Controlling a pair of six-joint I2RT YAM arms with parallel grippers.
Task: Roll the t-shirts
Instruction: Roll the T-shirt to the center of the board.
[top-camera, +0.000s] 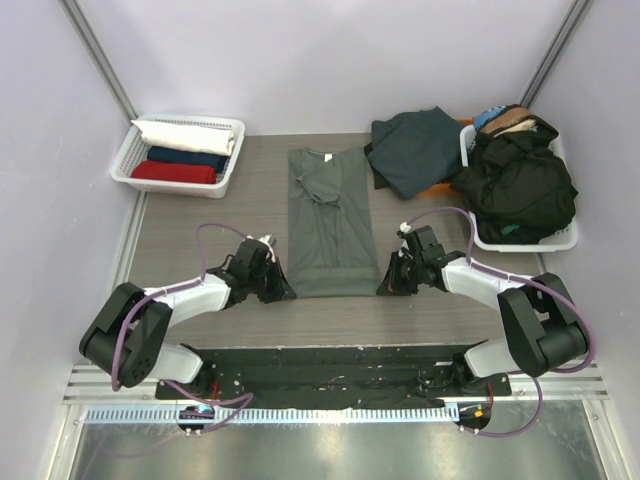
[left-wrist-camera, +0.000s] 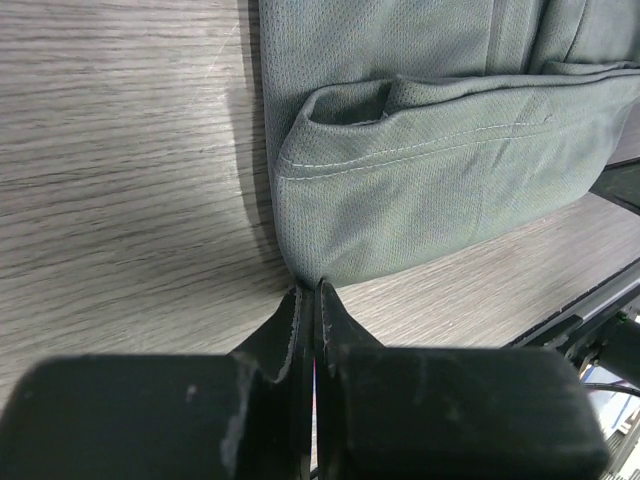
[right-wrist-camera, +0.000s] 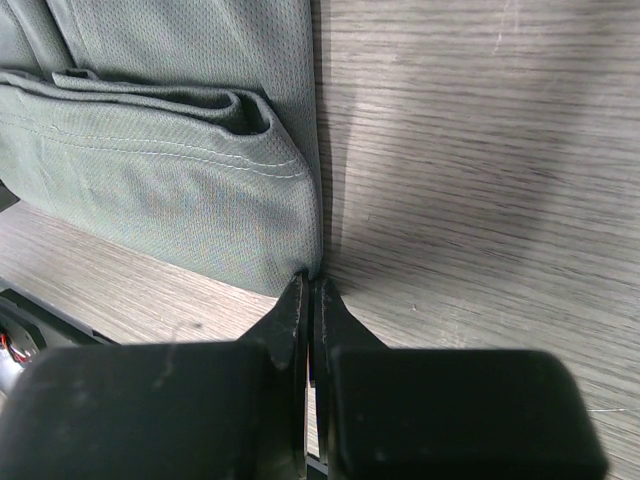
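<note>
Sage-grey t-shirt (top-camera: 328, 220) lies folded narrow on the table (top-camera: 200, 225), hem toward the arms. Left gripper (top-camera: 280, 292) and right gripper (top-camera: 386, 287) sit jaws together at the hem corners, likely to start the roll evenly. Can't tell if cloth is caught.

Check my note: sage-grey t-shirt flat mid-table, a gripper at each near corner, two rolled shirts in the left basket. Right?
No: the left basket holds three, a white shirt, a navy shirt and a red shirt, all rolled, per the top external view. The sage-grey t-shirt does lie flat, left gripper and right gripper at its near corners.
</note>
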